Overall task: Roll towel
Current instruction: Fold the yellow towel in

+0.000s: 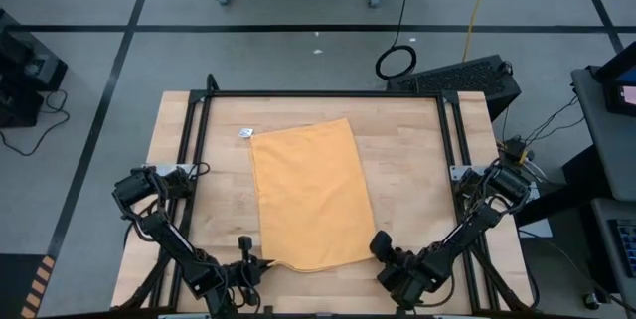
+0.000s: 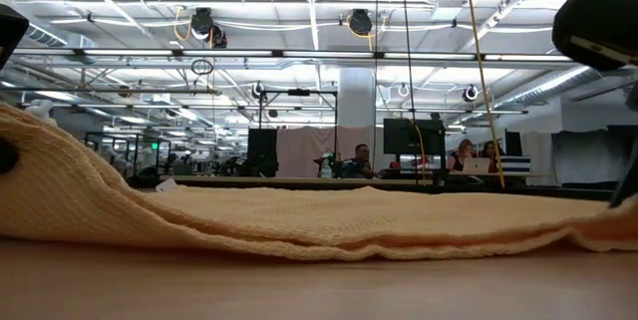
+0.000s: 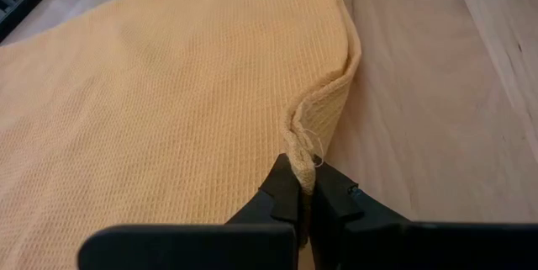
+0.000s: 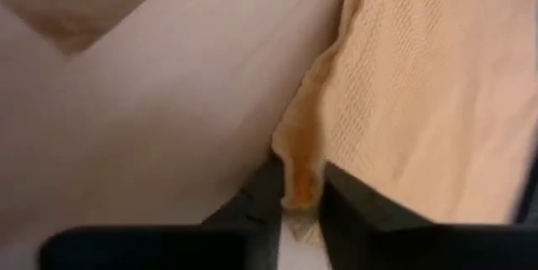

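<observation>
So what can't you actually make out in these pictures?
- Small white tag on the mustard-yellow woven towel: too small in the high view to read.
- Right gripper: its wrist view is blurred, so its hold on the towel corner is unclear.
- Left gripper: in the low view, its fingers are out of frame.

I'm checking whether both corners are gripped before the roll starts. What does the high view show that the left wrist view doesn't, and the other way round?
Only the high view shows the whole towel lying flat on the wooden table, its white tag at the far corner, and the right end effector at the other near corner. Only the left wrist view shows the left end effector pinched shut on the towel's corner, lifting a small ridge of fabric. Both show the towel and the left end effector at its near edge.
</observation>
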You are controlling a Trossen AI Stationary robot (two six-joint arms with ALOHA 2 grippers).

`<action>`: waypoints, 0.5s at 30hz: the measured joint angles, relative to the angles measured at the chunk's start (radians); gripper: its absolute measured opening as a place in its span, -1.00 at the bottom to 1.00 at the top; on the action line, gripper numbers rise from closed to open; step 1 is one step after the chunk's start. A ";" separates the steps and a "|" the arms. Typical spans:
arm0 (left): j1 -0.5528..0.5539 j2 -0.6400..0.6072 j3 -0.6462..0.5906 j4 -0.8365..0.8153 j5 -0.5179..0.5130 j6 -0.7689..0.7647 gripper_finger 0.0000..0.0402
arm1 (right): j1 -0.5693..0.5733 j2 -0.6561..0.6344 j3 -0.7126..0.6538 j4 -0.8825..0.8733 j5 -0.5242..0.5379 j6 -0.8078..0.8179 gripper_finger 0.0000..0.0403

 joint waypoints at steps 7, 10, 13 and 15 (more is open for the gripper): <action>-0.005 0.000 0.000 0.001 0.000 0.000 -0.96 | 0.005 -0.004 -0.002 0.024 -0.048 0.183 -0.95; -0.015 -0.002 0.000 0.001 -0.004 0.000 -0.96 | 0.022 -0.009 0.006 0.036 -0.051 0.249 -0.98; -0.026 -0.017 0.000 0.003 -0.008 0.000 -0.96 | 0.041 -0.022 0.034 0.050 -0.069 0.284 -0.98; -0.035 -0.032 0.000 0.003 -0.027 0.003 -0.96 | 0.045 -0.034 0.055 0.045 -0.069 0.304 -0.98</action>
